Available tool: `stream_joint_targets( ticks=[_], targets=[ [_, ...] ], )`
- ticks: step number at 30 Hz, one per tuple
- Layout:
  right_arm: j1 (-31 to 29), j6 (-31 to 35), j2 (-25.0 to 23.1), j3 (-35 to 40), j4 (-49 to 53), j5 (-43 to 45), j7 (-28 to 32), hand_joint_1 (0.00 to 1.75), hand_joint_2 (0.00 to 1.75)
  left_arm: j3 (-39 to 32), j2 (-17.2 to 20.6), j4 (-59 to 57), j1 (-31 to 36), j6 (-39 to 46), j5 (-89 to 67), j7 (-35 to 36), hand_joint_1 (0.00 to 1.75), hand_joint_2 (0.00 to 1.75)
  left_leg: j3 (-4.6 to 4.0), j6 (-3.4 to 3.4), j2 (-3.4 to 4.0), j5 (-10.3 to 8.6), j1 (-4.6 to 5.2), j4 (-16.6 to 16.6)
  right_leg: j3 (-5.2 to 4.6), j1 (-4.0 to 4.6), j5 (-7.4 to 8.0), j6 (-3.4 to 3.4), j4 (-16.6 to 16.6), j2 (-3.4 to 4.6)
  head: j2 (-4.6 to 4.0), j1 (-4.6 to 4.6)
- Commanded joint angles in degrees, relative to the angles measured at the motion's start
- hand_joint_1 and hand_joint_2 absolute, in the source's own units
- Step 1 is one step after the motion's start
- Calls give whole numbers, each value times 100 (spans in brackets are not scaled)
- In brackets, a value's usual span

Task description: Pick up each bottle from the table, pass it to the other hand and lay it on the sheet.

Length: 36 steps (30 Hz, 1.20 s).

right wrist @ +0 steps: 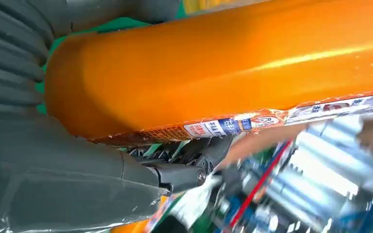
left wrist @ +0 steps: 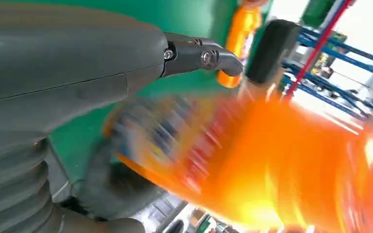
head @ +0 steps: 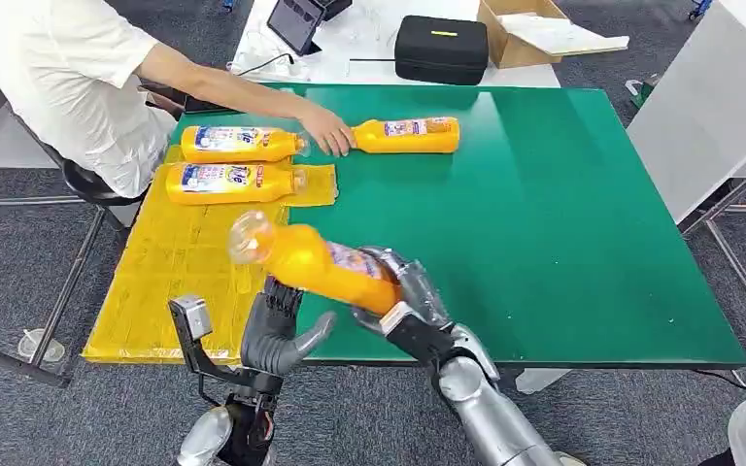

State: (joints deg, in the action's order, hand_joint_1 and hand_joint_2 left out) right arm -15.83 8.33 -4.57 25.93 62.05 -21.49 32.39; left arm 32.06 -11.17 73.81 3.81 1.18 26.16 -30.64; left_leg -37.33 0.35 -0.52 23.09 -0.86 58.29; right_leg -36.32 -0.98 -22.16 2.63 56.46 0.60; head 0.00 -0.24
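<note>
Head view puts the handover nearest: the right hand (head: 403, 291) is clamped round the base end of an orange bottle (head: 316, 260), held above the table's near edge with its clear cap end tilted up and to the left; just below it the left hand (head: 280, 325) waits with fingers spread and empty, close under the bottle's body but, as far as I can judge, not yet gripping; to the left lies the yellow sheet (head: 170, 267), and at its far end two bottles (head: 238, 163) already rest side by side; farther still, a fourth bottle (head: 408, 135) lies on the green table (head: 563, 223), a person's hand (head: 325, 129) touching its cap end; so two seem done, one mid-pass, one left.
</note>
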Motion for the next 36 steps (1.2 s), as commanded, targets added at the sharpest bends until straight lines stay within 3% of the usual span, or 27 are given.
stream_joint_targets(
  ticks=[1, 12, 13, 14, 26, 27, 28, 29, 30, 32, 33, 35, 36],
  targets=[
    [-475, -87, 22, 573, -798, 25, -29, 175, 175, 120, 86, -264, 289, 21, -73, -21, 0, 175, 32, 4, 15, 12, 0, -3, 30, 4, -8, -11, -4, 5, 0, -2],
    [-484, -472, -22, 1289, -693, -95, 260, 175, 175, -109, -81, -366, 598, 122, -134, -138, 0, 175, 20, 0, 5, 7, 0, -2, 19, 3, -7, -12, 0, -4, 0, -4],
    [-476, -482, -16, 1319, -626, -82, 270, 175, 175, -150, -106, -422, 617, 116, -57, -75, 65, 175, 26, 1, 3, 9, 0, -1, 26, 4, -10, -14, 1, -7, 0, -2],
    [-466, -500, -3, 1367, -536, -67, 275, 175, 175, -167, -103, -466, 642, 113, -49, -93, 175, 175, 22, 2, 3, 9, -4, 0, 24, 7, -8, -12, -2, -7, 0, 0],
    [-386, -505, 41, 1385, -260, 98, 334, 175, 175, -224, -127, -632, 698, -93, 100, -96, 175, 175, 26, 2, 1, 11, -2, 0, 27, 5, -11, -13, 0, -10, 0, -2],
    [-366, -511, 40, 1364, -243, 131, 330, 162, 175, -220, -118, -612, 695, -98, 88, -109, 175, 175, 12, 1, -1, 5, 1, -1, 13, 1, -6, -8, 0, -9, 0, 0],
    [-322, -522, 52, 1310, -196, 203, 329, 126, 175, -207, -91, -528, 680, -114, 34, -160, 175, 175, 21, 1, 0, 9, -2, 0, 23, 5, -9, -11, 0, -10, 0, -2],
    [-296, -506, 42, 1250, -181, 257, 314, 9, 175, -223, -86, -484, 670, -71, -7, -187, 175, 175, 24, 2, 0, 10, -1, 0, 25, 4, -11, -12, 0, -10, 0, 0],
    [-246, -418, 0, 1143, -149, 332, 323, 0, 175, -244, -72, -439, 666, -11, -54, -194, 175, 175, 12, 1, 0, 5, -1, -1, 13, 3, -5, -8, -1, -8, 2, 0],
    [-147, -192, -64, 972, -42, 405, 389, 0, 175, -304, -15, -314, 652, 300, -382, -293, 175, 175, 25, 2, 3, 10, -1, -1, 24, 4, -11, -12, -1, -7, 0, 0],
    [-121, -70, -75, 923, -12, 386, 401, 0, 0, -332, 11, -294, 652, 378, -462, -308, 175, 175, 9, 1, 2, 4, 0, -2, 8, 2, -5, -7, -1, -5, 0, 0],
    [97, 1324, -125, 594, 164, -145, 580, 0, 0, -570, 147, -133, 614, 1092, -1092, -315, 175, 175, 11, 1, 4, 5, -1, -2, 10, 3, -5, -8, -3, -3, 0, -2],
    [140, 1320, -63, 597, 214, -147, 585, 0, 0, -682, 211, -66, 599, 1055, -1102, -286, 175, 175, 27, 1, 8, 12, -2, -2, 26, 6, -11, -12, -3, -3, 0, 2]
  ],
)
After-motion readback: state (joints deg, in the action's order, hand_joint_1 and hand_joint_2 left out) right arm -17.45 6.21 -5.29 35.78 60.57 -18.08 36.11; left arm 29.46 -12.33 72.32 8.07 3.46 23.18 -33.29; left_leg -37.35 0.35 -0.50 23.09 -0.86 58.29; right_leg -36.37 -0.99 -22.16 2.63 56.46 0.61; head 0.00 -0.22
